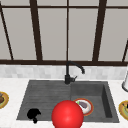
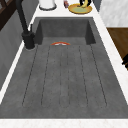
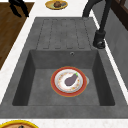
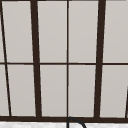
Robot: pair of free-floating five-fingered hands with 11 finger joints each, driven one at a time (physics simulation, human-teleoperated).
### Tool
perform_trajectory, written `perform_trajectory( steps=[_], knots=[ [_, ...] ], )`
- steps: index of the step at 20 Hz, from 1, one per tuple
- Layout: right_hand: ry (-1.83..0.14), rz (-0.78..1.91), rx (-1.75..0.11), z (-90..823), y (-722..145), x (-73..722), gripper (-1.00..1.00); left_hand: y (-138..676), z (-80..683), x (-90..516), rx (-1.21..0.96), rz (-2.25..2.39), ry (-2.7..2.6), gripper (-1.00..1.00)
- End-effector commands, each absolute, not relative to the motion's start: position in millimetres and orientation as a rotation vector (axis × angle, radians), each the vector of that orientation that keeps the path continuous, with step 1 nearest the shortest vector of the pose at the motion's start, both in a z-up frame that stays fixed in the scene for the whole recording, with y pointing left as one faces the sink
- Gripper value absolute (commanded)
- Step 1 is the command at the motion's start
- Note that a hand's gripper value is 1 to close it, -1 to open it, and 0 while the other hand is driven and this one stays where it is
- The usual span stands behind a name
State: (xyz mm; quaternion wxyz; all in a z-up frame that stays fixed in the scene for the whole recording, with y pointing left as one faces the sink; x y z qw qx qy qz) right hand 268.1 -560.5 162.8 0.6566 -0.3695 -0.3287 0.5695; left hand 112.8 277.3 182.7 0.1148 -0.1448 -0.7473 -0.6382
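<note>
My left hand (image 1: 33,114) hangs at the front left corner of the sink, over the front edge of the drainboard (image 1: 42,100). It also appears in the right side view as the left hand (image 3: 18,6), fingers hanging loosely apart with nothing in them, off the counter's front edge. A dark sliver of the hand (image 2: 125,61) shows in the left side view. A large red ball (image 1: 67,115) sits in the front view at the sink's front edge, just left of a red-rimmed plate (image 3: 68,81) that carries an eggplant (image 3: 70,80) in the basin.
A black faucet (image 1: 68,72) stands behind the sink. A yellow plate with food (image 1: 2,99) lies on the left counter, another yellow plate (image 1: 124,108) on the right. A white vessel (image 1: 125,82) stands at the far right. A window fills the wall behind.
</note>
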Motion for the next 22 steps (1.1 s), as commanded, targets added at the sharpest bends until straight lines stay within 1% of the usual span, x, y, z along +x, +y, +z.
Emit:
perform_trajectory(
  steps=[1, 11, 22],
  knots=[
    [-0.715, 1.303, -0.811, 190, -541, 268, 1.00, 277, 183, 113, -0.424, -1.871, -2.190, 0.00],
    [-0.692, 1.313, -0.829, 250, -470, 267, 1.00, 277, 183, 113, -0.424, -1.871, -2.190, 0.00],
    [-0.717, 1.302, -0.857, 253, -382, 275, 1.00, 277, 183, 113, -0.424, -1.871, -2.190, 0.00]
  ],
)
